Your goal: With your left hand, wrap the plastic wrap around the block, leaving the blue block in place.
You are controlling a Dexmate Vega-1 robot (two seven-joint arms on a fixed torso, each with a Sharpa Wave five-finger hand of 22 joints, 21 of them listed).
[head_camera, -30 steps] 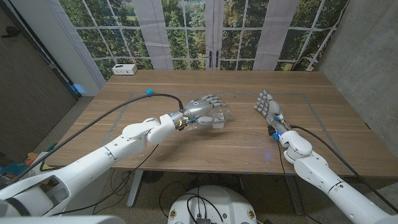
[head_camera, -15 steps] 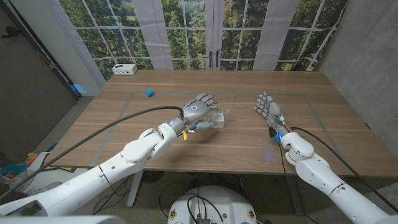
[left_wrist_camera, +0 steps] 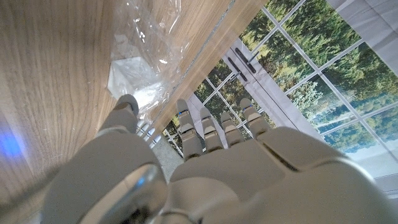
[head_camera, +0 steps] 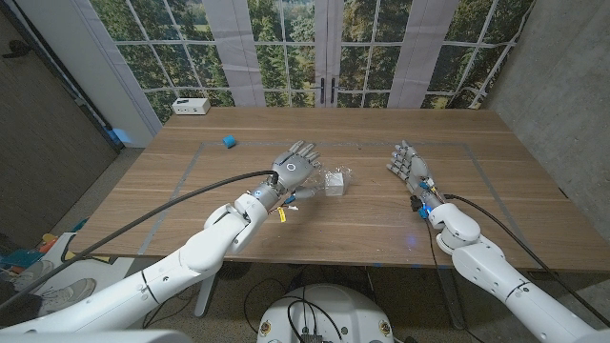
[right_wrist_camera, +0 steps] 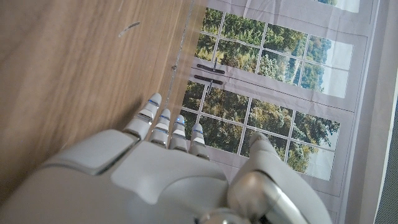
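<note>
A small white block wrapped in crinkled clear plastic wrap lies at the middle of the wooden table. My left hand hovers just left of it, fingers spread, holding nothing and apart from the wrap. In the left wrist view the wrap covers the block just beyond my left hand. The blue block sits alone at the back left. My right hand stands upright with fingers apart at the right, and its back fills the lower part of the right wrist view.
A white box stands at the table's far left corner. Grey tape lines mark a rectangle on the tabletop. Windows stand behind the table's far edge.
My left hand has drawn back to the left from the wrapped block, its fingers still open. The block stays put. The right hand has not moved.
</note>
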